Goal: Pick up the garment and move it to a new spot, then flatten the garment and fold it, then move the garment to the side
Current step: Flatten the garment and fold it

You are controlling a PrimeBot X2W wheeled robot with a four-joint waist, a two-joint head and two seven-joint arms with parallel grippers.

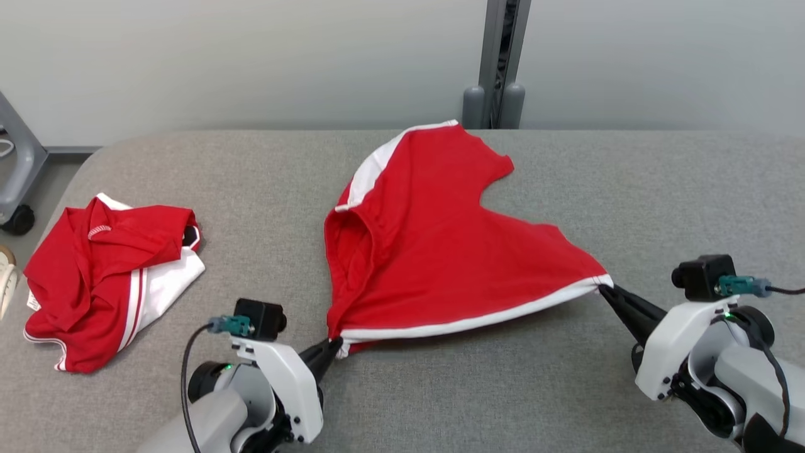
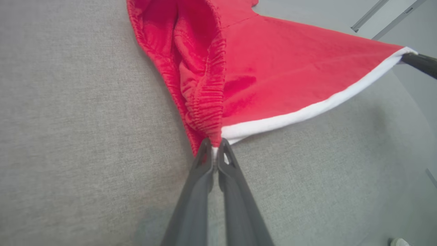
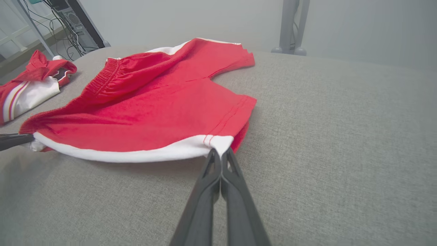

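Note:
The garment (image 1: 434, 245) is a pair of red shorts with white side stripes, spread across the middle of the grey table and stretched between my two grippers. My left gripper (image 1: 335, 345) is shut on the near-left corner, where the elastic waistband meets the white stripe (image 2: 214, 145). My right gripper (image 1: 605, 289) is shut on the near-right corner at the leg hem (image 3: 221, 153). The near white-striped edge (image 1: 471, 321) runs taut between both grips and is lifted slightly off the table. The far leg lies flat toward the back.
A second red and white garment (image 1: 107, 277) lies crumpled at the table's left end. A grey post (image 1: 497, 63) stands behind the table's far edge. Bare grey table (image 1: 660, 195) extends to the right and along the front.

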